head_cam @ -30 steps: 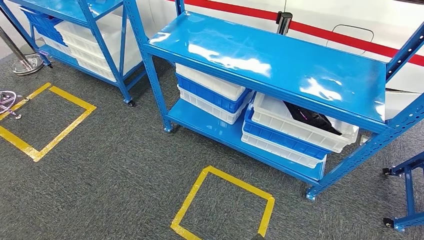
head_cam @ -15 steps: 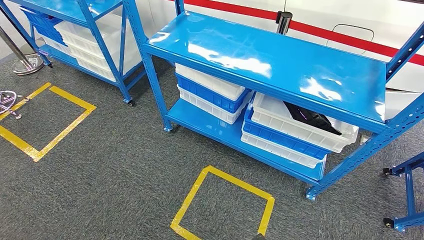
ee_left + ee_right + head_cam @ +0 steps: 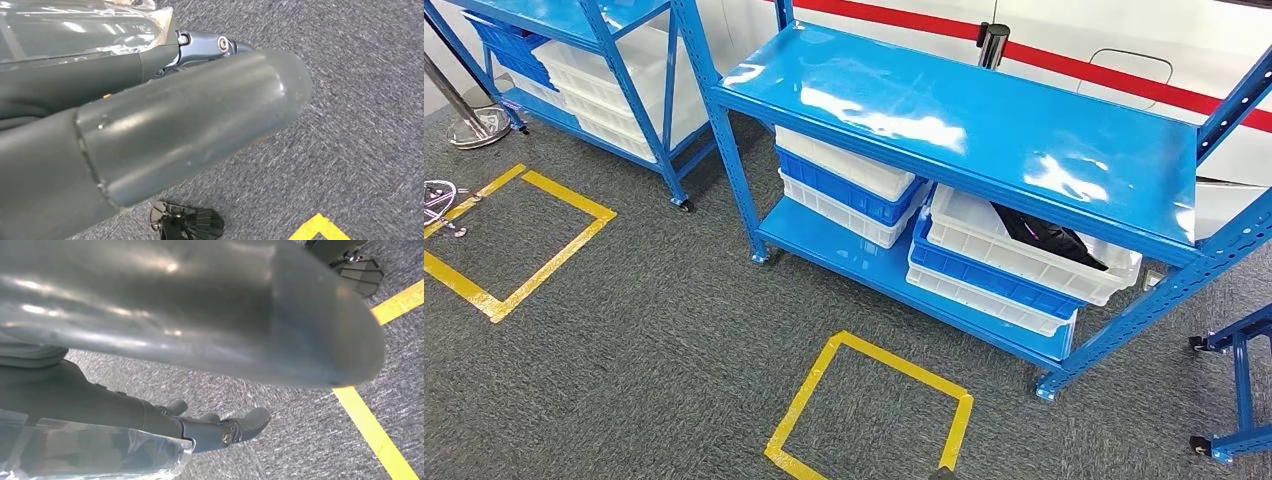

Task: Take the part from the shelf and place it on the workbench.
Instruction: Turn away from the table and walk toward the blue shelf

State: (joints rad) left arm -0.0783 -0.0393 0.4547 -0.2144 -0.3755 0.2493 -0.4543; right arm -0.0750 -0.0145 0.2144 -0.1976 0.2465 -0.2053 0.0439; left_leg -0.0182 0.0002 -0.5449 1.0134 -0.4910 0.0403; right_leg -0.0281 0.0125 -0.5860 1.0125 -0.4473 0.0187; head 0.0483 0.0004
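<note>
Looking down from the head view, we face a blue shelf (image 3: 984, 125) with a glossy bare top deck and stacked white and blue bins (image 3: 1014, 265) on its lower deck. We note the part (image 3: 1046, 238), a dark object, lying in the topmost white bin on the right side of the lower deck, partly hidden under the top deck's edge. A second stack of bins (image 3: 849, 185) sits just beside it to the left. On the grey carpet before the shelf we record a yellow tape square (image 3: 869, 410), and another yellow square (image 3: 514, 240) further left near a second blue shelf (image 3: 584, 60). Our left hand (image 3: 165, 125) hangs over the carpet, thumb large in its wrist view; we cannot tell how its fingers lie. Our right hand (image 3: 215, 430) also hangs above carpet beside yellow tape, dark fingers extended and holding nothing.
</note>
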